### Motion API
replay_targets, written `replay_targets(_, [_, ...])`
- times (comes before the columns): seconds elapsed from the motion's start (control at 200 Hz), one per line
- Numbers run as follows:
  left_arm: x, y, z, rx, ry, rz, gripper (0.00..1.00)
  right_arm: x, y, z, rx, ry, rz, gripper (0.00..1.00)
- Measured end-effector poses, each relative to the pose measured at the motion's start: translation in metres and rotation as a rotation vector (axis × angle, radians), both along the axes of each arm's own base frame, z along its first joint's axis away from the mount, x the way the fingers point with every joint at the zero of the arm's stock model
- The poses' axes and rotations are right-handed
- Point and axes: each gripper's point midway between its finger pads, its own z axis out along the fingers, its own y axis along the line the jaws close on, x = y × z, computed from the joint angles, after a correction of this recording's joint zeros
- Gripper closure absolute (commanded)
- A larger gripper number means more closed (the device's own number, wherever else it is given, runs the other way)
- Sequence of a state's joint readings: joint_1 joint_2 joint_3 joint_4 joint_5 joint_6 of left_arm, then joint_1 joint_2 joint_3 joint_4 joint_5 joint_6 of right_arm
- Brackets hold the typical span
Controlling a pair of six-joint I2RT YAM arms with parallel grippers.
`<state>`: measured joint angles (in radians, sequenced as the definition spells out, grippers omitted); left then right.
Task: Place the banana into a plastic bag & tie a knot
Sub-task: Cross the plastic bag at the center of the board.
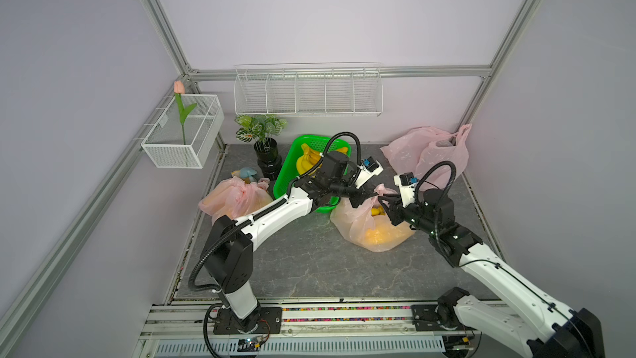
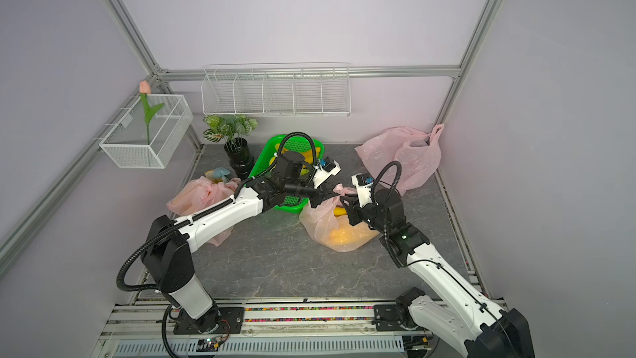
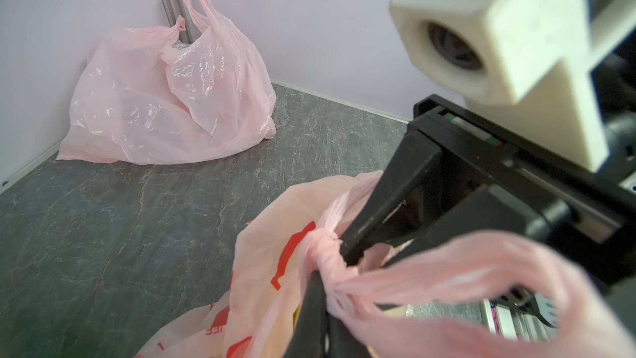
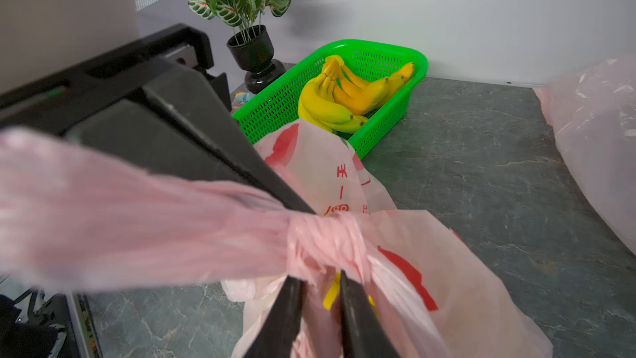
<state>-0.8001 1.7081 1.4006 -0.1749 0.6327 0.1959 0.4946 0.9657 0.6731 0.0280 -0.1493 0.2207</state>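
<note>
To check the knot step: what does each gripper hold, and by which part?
Left gripper: bag, pinched at its knot. Right gripper: jaws slightly apart at the knot; a hold cannot be told.

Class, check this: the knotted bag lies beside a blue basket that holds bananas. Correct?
Not quite: the basket is green, not blue, as the right wrist view shows. The knotted bag does lie beside it, and it holds bananas.

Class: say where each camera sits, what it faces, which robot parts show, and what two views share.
Top views: overhead at front, looking down at the table; both arms.
Left wrist: on left arm, facing the spare bag; left gripper.
Right wrist: on right arm, facing the banana basket; right gripper.
Shared: wrist views both show the knot.
</note>
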Motion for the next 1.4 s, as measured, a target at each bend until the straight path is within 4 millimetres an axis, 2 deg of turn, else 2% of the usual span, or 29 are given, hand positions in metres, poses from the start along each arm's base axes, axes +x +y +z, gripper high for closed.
replay_targets(0.09, [-0.001,0.001,0.001,0.001,-0.012,-0.009,1.0,0.001,0.0,0.001,0.002,-0.005,-0.001,0.8])
replay_targets(0.265, [-0.004,0.003,0.001,0.005,-0.022,-0.031,0.81,0.0,0.002,0.002,0.006,-0.006,0.007,0.83])
replay_targets(0.465, [-0.01,0.003,0.0,0.008,-0.013,-0.056,0.76,0.0,0.002,0.001,0.004,-0.005,0.008,0.83])
replay_targets(0.615, [-0.011,0.003,0.0,0.008,-0.015,-0.067,0.64,0.0,0.002,0.001,0.003,-0.007,0.013,0.84])
replay_targets(0.695, [-0.012,0.003,0.0,0.005,-0.009,-0.067,0.62,-0.001,0.004,0.001,0.002,-0.01,0.026,0.86])
replay_targets(0.845, [-0.011,0.002,0.004,-0.005,0.002,-0.059,0.7,-0.005,0.008,0.0,0.003,-0.022,0.047,0.86])
replay_targets(1.104, [-0.009,-0.001,0.013,-0.024,-0.002,-0.054,0.97,-0.011,0.01,-0.005,-0.005,-0.035,0.064,0.83])
replay_targets(1.129, [-0.008,-0.001,0.013,-0.024,-0.003,-0.055,1.0,-0.011,0.01,-0.005,-0.005,-0.037,0.065,0.82])
replay_targets(1.219, [-0.009,-0.001,0.013,-0.024,-0.004,-0.055,1.0,-0.012,0.01,-0.004,-0.005,-0.042,0.066,0.75])
replay_targets(1.324, [-0.008,-0.001,0.014,-0.024,-0.009,-0.054,1.0,-0.016,0.008,0.0,-0.009,-0.052,0.071,0.59])
replay_targets(1.399, [-0.008,0.0,0.013,-0.022,-0.018,-0.049,1.0,-0.022,0.005,0.003,-0.021,-0.061,0.078,0.51])
